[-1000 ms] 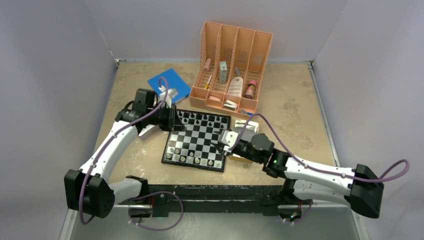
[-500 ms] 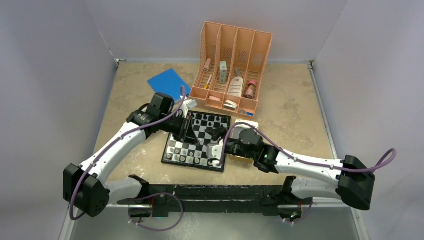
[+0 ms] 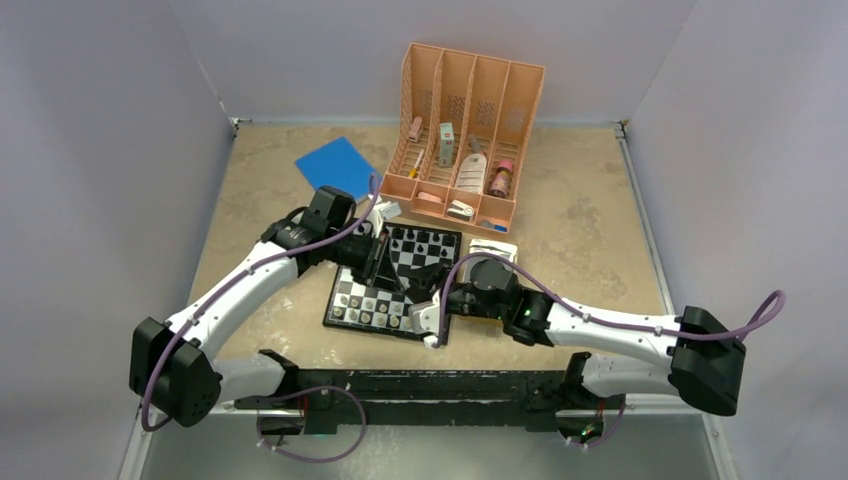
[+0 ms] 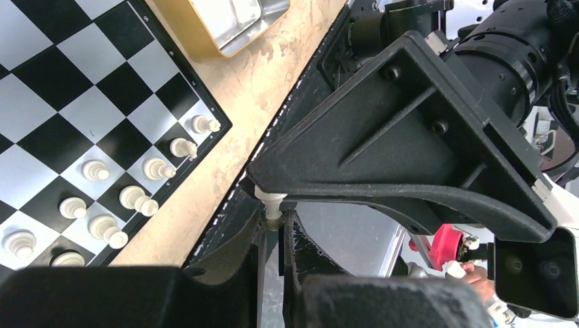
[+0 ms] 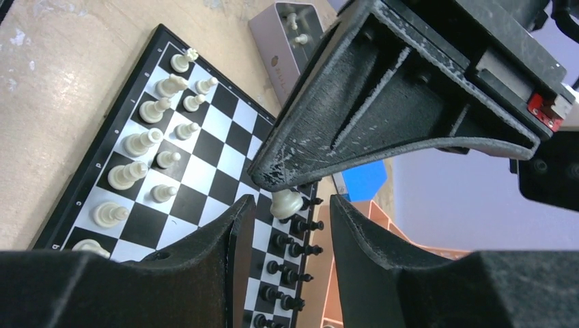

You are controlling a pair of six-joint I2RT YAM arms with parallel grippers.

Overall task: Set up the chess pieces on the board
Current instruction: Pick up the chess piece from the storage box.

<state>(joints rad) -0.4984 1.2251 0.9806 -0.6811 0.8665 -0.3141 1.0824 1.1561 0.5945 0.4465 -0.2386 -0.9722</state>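
**A:** Where do we find the piece that is in play?

**B:** We see one white piece pinched by its stem in the left jaws, which are drawn narrow on it. It hangs clear above the board.

**A:** And the right jaws?

**B:** We see them part open, with a gap between them and nothing gripped. From the right wrist, the white piece sits in line with that gap, just at the tips. We cannot tell whether either tip touches it.

**A:** How do the other pieces stand?

**B:** We count white pieces in two rows along one edge of the board. The black pieces are gathered along the opposite edge.

**A:** What lies around the board?

**B:** The board lies flat on the counter. We see a peach organizer behind it and a metal tray just beside one corner.
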